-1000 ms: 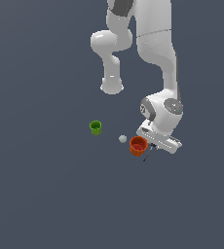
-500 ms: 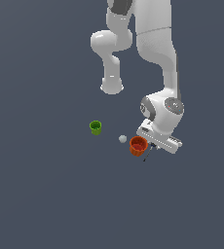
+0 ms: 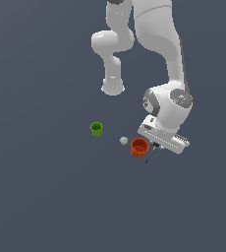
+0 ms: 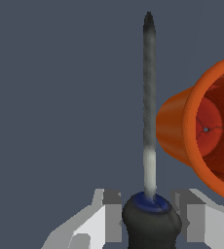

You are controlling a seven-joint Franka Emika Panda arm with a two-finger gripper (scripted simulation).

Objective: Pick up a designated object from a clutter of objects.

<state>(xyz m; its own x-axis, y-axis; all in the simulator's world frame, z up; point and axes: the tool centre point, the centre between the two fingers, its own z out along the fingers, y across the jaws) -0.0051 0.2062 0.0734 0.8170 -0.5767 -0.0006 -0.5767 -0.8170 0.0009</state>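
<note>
Claw (image 4: 150,214) low over the counter (image 3: 46,197), its two fingers (image 4: 106,214) standing either side of the screwdriver (image 4: 149,146) handle. Handle black with a dark-blue collar, seated between the jaws; the pads are pressing it. The screwdriver has begun to move with the hand, so I read the claw as closed on the handle, holding it.

Thin grey shaft runs straight out from the claw, passing just beside the orange-red cup (image 4: 201,131), apparently not touching its wall. In the exterior view nearly the whole shaft shows below the hand, next to that cup (image 3: 139,147).

White ball (image 3: 124,141) and green cup (image 3: 96,129) lie well apart, toward the exterior view's left.

Advice: keep the grip on the thick handle and go on lifting straight up, keeping the shaft off the cup.
</note>
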